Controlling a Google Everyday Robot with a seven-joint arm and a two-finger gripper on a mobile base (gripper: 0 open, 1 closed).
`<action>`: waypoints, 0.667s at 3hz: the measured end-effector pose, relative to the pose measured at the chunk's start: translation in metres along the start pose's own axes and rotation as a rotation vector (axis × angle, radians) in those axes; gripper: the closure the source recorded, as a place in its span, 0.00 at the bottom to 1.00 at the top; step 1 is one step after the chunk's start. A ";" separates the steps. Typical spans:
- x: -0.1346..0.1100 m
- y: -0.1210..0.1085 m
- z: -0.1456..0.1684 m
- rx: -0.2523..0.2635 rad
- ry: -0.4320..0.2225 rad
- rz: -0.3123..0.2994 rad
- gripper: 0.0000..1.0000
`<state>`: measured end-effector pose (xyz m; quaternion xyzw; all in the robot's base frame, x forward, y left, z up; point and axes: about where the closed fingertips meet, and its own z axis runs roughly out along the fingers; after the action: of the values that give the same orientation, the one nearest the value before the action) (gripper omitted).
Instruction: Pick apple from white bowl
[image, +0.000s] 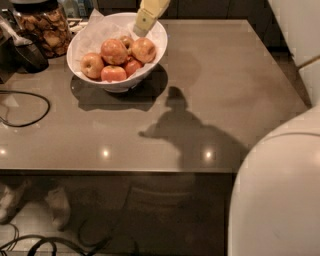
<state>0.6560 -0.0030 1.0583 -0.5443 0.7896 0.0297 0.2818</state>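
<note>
While its smooth white arm (280, 200) bulks large at the right, the gripper (145, 21) slants down-left over the far rim of the glossy white bowl (120, 84); whether it is open cannot be told. Round and red-orange, the apple (114, 51) sits atop smaller apples (92, 65) inside the bowl, its stem direction unclear, on the reflective grey surface (225, 75).
</note>
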 end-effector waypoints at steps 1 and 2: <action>-0.027 -0.001 0.013 -0.030 -0.046 0.014 0.00; -0.051 0.000 0.032 -0.051 -0.039 0.004 0.00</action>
<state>0.6820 0.0512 1.0554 -0.5491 0.7840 0.0611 0.2831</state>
